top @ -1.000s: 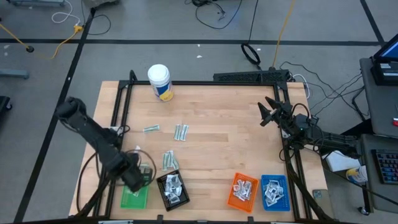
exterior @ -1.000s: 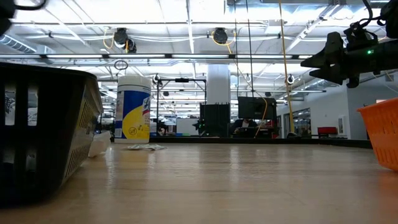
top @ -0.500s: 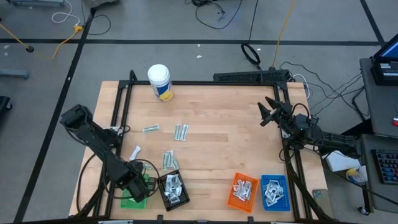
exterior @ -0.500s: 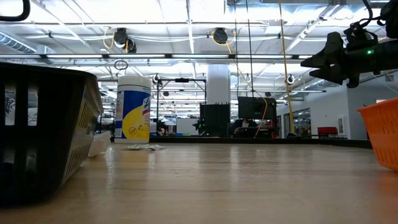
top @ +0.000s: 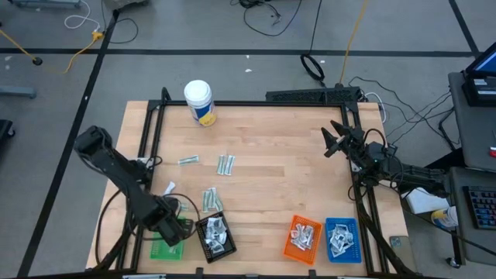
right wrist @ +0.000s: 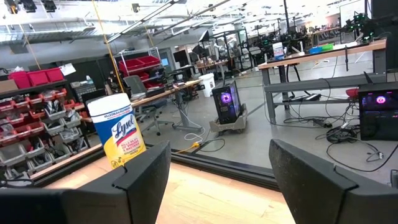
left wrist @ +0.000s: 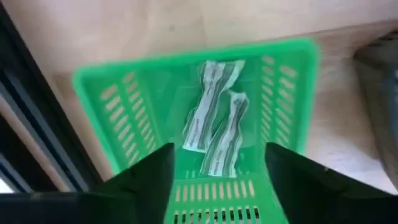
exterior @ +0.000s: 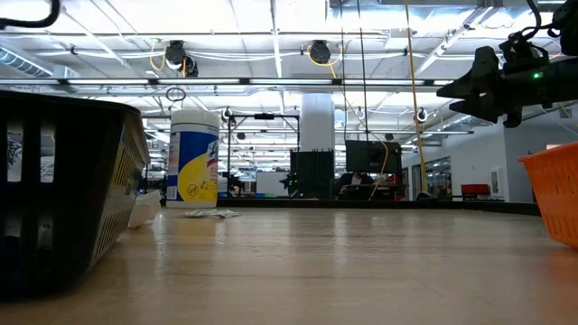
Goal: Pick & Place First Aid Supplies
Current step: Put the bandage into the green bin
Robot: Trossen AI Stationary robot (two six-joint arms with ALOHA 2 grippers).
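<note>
Left gripper [left wrist: 217,180] hung directly above the green tray [left wrist: 124,112] at the near left corner of the table [top: 271,170]; its fingers stood apart with nothing between them. Two long grey-green wrapped strips [left wrist: 214,118] lay side by side, overlapping a little, on the tray floor under it.

Next along the near edge: black tray [top: 215,236], orange tray [top: 303,237] and blue tray [top: 342,238], each holding a loose heap of white packets.

Loose strips left on the bare wood, mid-table on the left: one cluster [top: 211,199] just behind the black tray, a second group [top: 225,164] farther back, a single strip [top: 188,160] beside it, and one small white piece [top: 168,189] nearer the left arm.

Handling judgement: packets looked thin, very light and limp, with smooth wrapping that would likely slide on wood. Lying flat, they offer little edge; best taken across the narrow width near the middle, jaws pressed down to the tabletop. Clustered strips risk coming up two at a time.

Right gripper [top: 335,142] waited well apart, raised over the right side of the table, fingers spread wide and empty.

Far end: white bottle [top: 199,102] with yellow label, upright.
</note>
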